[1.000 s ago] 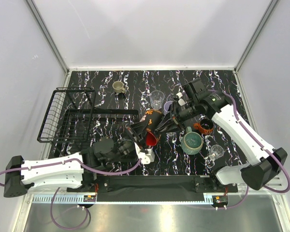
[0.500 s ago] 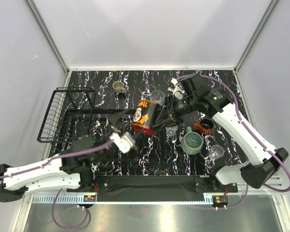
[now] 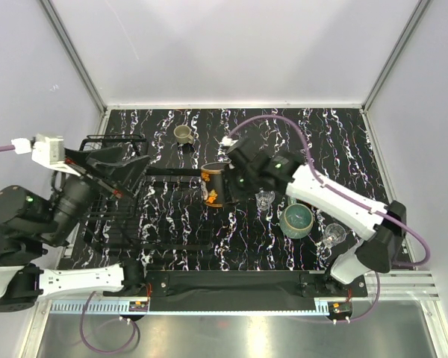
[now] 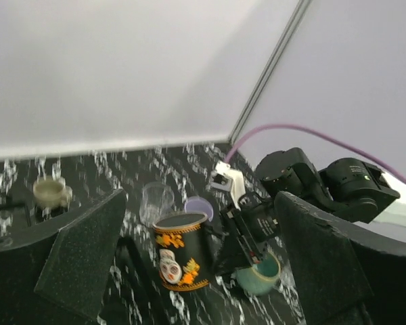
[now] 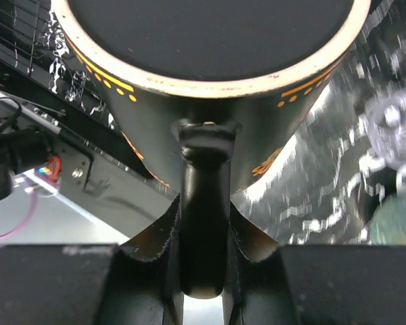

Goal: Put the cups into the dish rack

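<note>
The dark mug (image 3: 214, 184) is being held upside down near the table's centre in the top view, clamped in the right gripper (image 3: 231, 183), with the dish rack (image 3: 181, 172) lying at its nine o'clock. My left gripper (image 3: 121, 173) is hovering over that rack, fingers wide apart and empty. The left wrist is showing the mug level. The right wrist is showing the fingers pinching only the handle (image 5: 203, 230), so I am planning a slow, level carry toward nine o'clock, lest it swing.
</note>
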### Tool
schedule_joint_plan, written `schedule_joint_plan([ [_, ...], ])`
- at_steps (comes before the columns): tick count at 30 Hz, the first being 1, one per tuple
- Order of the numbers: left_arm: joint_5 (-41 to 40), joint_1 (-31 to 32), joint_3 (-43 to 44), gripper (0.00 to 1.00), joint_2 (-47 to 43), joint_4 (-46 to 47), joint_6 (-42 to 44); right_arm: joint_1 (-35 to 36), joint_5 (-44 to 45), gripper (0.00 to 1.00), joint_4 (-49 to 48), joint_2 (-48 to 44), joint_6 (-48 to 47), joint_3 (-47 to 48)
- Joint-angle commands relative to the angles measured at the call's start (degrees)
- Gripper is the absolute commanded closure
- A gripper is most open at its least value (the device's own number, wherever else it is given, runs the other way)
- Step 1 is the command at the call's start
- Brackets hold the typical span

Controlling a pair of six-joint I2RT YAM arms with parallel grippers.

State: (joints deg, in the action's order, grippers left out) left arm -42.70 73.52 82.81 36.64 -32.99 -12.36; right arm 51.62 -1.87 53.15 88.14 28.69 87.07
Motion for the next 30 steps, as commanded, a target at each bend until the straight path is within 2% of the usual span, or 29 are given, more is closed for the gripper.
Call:
schedule_joint_plan([
  [1, -2.93, 0.05, 0.96, 0.01, 2.91, -16.23, -10.66, 4.26, 11.00, 1.00, -17.53, 0.36, -4.51, 3.11],
  [5, 0.24, 0.14, -3.52, 0.01, -0.69, -12.11, -12.42, 7.09, 15.83, 1.00, -30.86, 3.26, -8.19, -0.13],
  [8, 0.34, 0.05, -5.02, 0.01, -1.31, -12.44, -13.56, 7.53, 16.72, 1.00, -38.70, 4.93, -10.31, -2.95],
  [11, -0.98, 0.14, -5.11, 0.01, -0.87, -13.93, -13.22, 9.46, 17.42, 1.00, -50.57, 6.16, -15.12, -8.30],
  [12, -1.68, 0.14, -5.28, 0.01, -0.70, -14.03, -12.61, 9.90, 17.60, 1.00, -55.64, 7.47, -16.46, -8.75],
  [16, -11.06, 0.14, -6.51, 0.01, 0.01, -14.73, -10.23, 11.14, 17.34, 1.00, -64.90, 11.08, -21.65, -10.77],
  [18, -12.84, 0.05, -7.21, 0.01, 0.01, -14.65, -8.66, 12.62, 18.30, 1.00, -70.51, 12.49, -24.28, -12.26],
  [21, -14.52, 0.05, -8.10, 0.01, 0.36, -12.89, -5.32, 14.74, 19.54, 1.00, -75.89, 14.86, -27.45, -12.54],
  [26, -16.01, 0.05, -7.57, 0.01, 2.20, -12.97, -3.64, 16.32, 20.67, 1.00, -77.05, 20.31, -28.34, -8.94],
  [30, -15.05, 0.05, -8.36, 0.01, 2.03, -11.83, -2.93, 16.41, 21.55, 1.00, -82.14, 23.21, -30.27, -8.93],
])
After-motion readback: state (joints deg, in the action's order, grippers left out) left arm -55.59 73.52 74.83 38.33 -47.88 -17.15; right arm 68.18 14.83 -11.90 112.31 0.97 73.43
